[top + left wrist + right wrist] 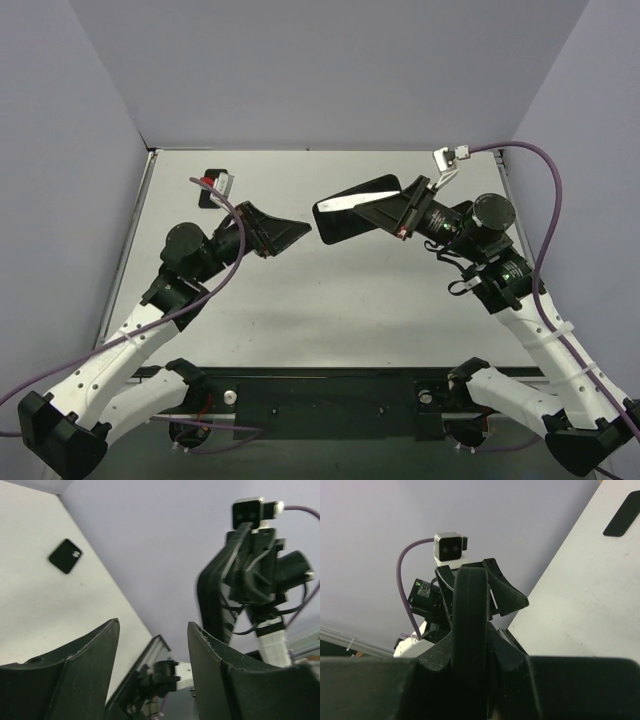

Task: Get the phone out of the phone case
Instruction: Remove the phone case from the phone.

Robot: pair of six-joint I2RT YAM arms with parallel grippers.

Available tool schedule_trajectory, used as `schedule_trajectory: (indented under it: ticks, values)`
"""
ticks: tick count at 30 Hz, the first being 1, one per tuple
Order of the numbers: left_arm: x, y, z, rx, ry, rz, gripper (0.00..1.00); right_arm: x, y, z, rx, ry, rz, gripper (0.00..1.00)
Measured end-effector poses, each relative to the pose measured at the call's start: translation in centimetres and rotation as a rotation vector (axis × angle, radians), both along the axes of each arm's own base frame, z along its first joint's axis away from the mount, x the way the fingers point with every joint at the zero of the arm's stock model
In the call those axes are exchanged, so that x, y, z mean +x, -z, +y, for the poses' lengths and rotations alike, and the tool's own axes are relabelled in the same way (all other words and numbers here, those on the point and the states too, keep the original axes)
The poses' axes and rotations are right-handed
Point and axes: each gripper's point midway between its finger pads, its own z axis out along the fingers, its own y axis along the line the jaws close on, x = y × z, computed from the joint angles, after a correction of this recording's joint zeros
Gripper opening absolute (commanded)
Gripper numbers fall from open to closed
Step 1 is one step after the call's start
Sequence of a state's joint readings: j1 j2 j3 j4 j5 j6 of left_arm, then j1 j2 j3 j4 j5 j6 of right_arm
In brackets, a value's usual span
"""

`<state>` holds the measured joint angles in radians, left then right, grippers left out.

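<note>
**A:** Above the middle of the table [330, 310], how many things are off the surface?

**B:** One. A single dark phone case [350, 212] hangs in the air, tilted, with a pale strip across its middle. I cannot tell the phone apart from the case.

**A:** What holds it?

**B:** The right gripper [401, 214], with its two fingers clamped on the case's right end. From the right wrist the case shows edge-on between them.

**A:** And the other one?

**B:** The left gripper [296, 234] faces the case from the left, close to its free end, with a gap between them. Its two fingers are spread wide and have nothing between them.

**A:** Anything on the table itself?

**B:** One small black square [65, 556], lying flat toward the far left corner, well apart from the case. Two purple cables [515, 147] run along the arms, one each.
</note>
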<state>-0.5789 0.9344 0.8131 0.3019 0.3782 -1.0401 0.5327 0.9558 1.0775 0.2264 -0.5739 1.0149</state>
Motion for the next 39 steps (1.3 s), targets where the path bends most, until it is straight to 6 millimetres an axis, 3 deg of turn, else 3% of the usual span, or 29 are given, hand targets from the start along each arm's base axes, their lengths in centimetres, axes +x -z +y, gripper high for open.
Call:
schedule_trajectory:
  ticks: [4,7,11,16,18,31,39]
  values:
    - [0.0,1.7,1.8,0.114,-0.077,-0.022,0.73,-0.5,-0.8,-1.1,0.001,-0.002,-0.019,0.00]
    - [-0.6,1.8,2.4,0.149,-0.080,-0.057,0.72,-1.1,-1.8,-1.5,0.011,-0.011,-0.050,0.00]
    - [-2.2,0.0,1.6,0.103,0.018,-0.089,0.72,-1.8,-2.2,-1.6,0.014,-0.030,-0.062,0.00]
    - [-3.9,-4.7,0.2,-0.107,0.171,-0.099,0.71,-1.7,-2.0,-1.5,0.013,-0.031,-0.042,0.00]
    - [-4.3,-5.7,-0.1,-0.161,0.219,-0.090,0.71,-1.6,-1.9,-1.5,0.017,-0.031,-0.031,0.00]
    - [-7.6,-8.2,-1.3,-0.254,0.364,-0.092,0.66,-1.1,-1.9,-1.5,0.032,-0.019,0.001,0.00]
    - [-7.6,-7.9,-2.1,-0.257,0.385,-0.075,0.66,-0.7,-1.7,-1.3,0.040,-0.020,0.025,0.00]
